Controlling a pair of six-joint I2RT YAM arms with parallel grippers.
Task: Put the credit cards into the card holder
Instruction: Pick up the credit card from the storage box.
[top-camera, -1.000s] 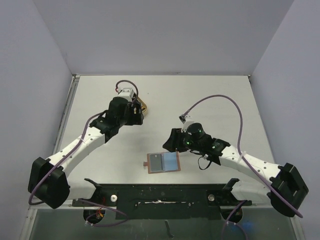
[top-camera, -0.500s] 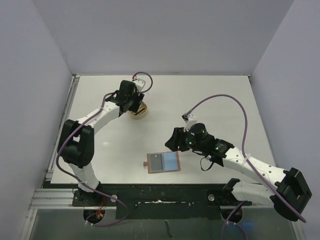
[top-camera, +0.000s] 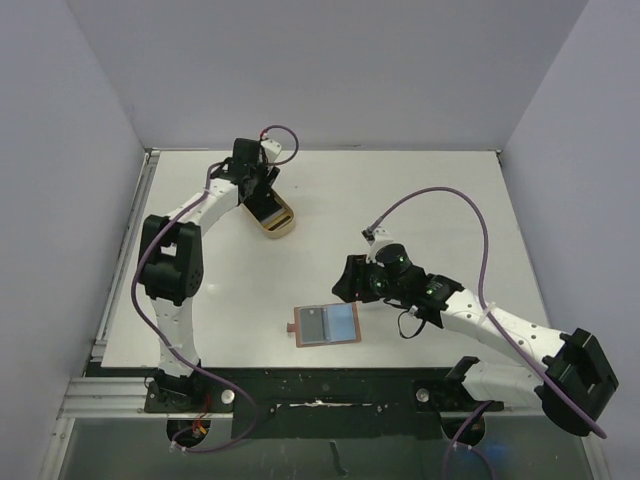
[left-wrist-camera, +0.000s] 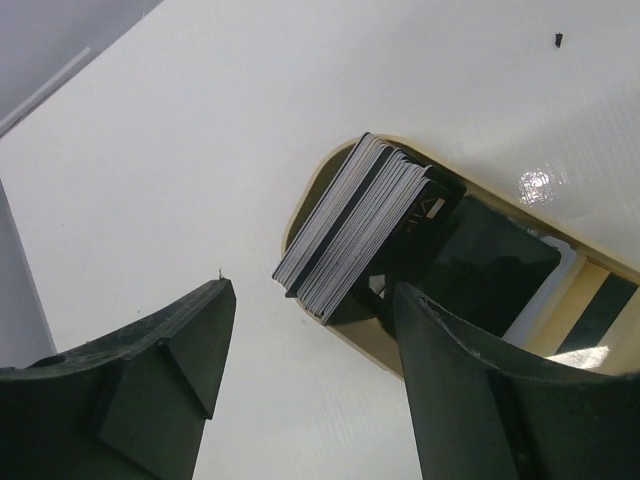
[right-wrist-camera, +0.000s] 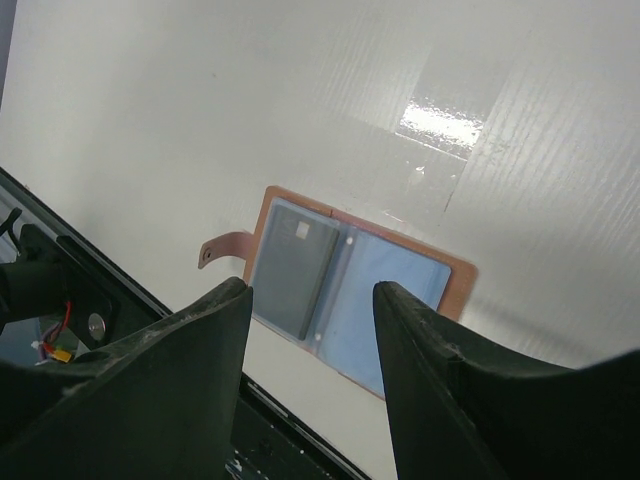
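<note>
Left gripper (left-wrist-camera: 305, 385): jaws wide apart, holding nothing, poised above the credit cards (left-wrist-camera: 355, 230), which stand on edge as a tight leaning stack in the tan oval tray (top-camera: 282, 227). Right gripper (right-wrist-camera: 310, 360): also spread and empty, over the card holder (right-wrist-camera: 400, 290), which lies open flat near the table's front edge with one dark card (right-wrist-camera: 295, 268) in its left pocket. My concern is that closing on so tight a stack could pinch several cards at once, or drag the light tray. I can't count the cards, and a finger cuts off the tray's far end.
</note>
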